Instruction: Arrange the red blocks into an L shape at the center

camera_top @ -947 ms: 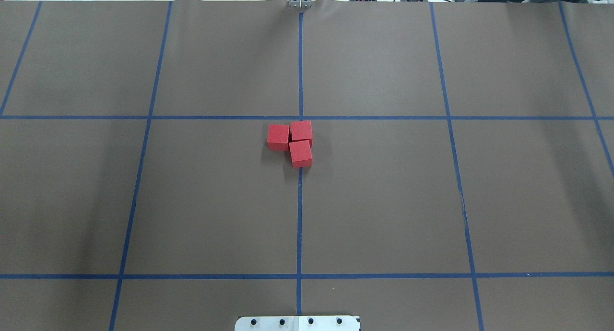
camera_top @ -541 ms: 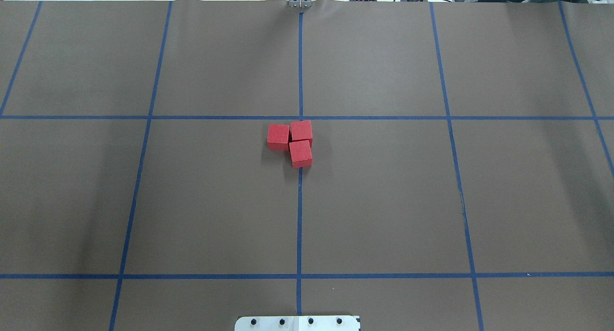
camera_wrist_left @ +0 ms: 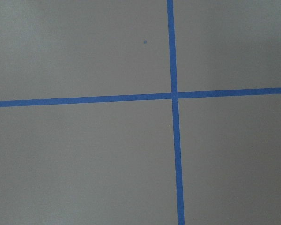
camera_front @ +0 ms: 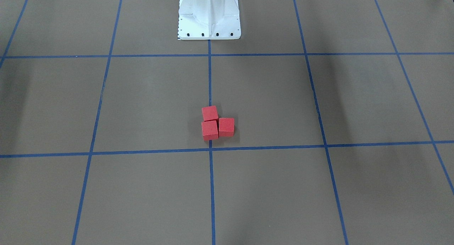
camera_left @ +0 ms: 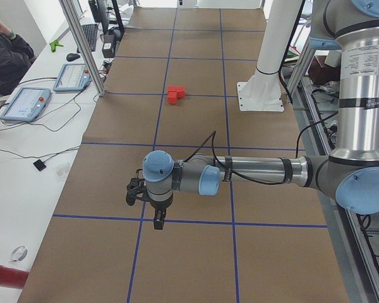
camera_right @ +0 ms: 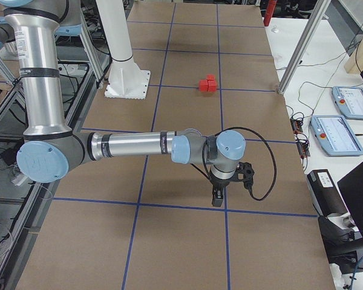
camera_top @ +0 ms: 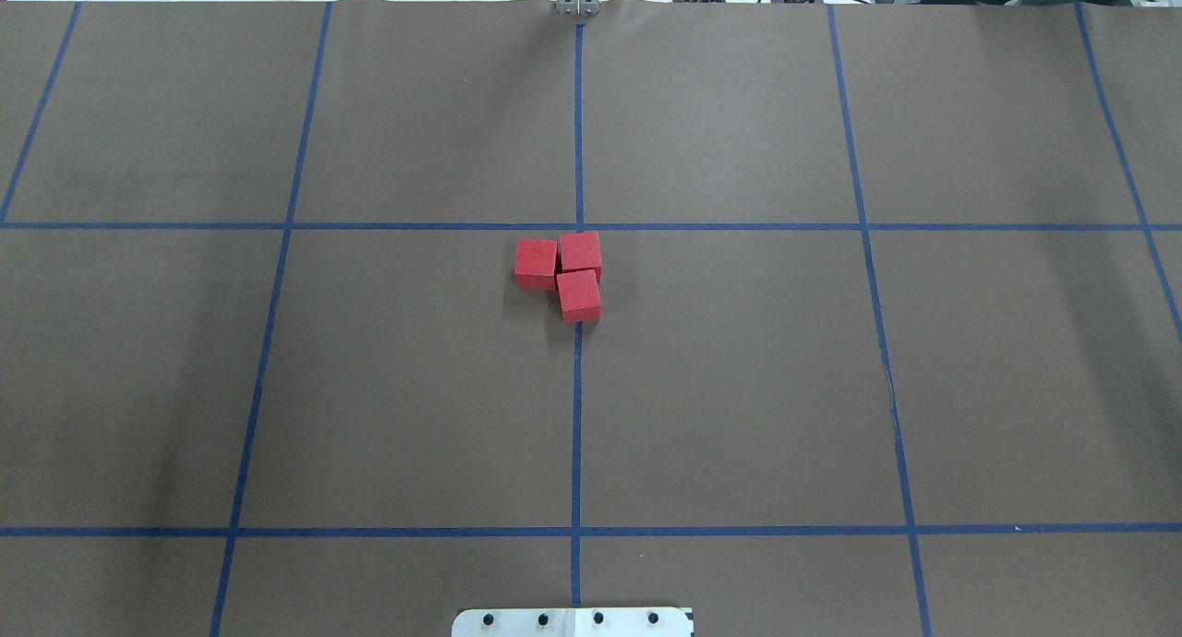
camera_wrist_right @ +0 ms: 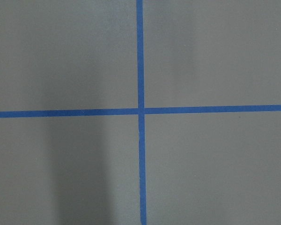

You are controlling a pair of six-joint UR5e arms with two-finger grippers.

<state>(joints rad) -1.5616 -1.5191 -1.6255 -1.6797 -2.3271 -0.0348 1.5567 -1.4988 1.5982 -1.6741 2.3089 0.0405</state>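
Left arm (camera_left: 259, 169): upper link upright, elbow bent square, forearm level, stretched out over desk. Wrist turned down; left tool (camera_left: 157, 222) points straight down, hanging above desk. Finger spacing too small to judge. Right arm (camera_right: 133, 144): mirrored pose, forearm level; right tool (camera_right: 218, 198) points down above desk, finger spacing likewise unclear.

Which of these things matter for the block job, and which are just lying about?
Part of the job:
- three red blocks
- center tape crossing
- left end effector, right end effector

Just lying about:
- white stand
- handheld screens on the side table
- person at the table's edge
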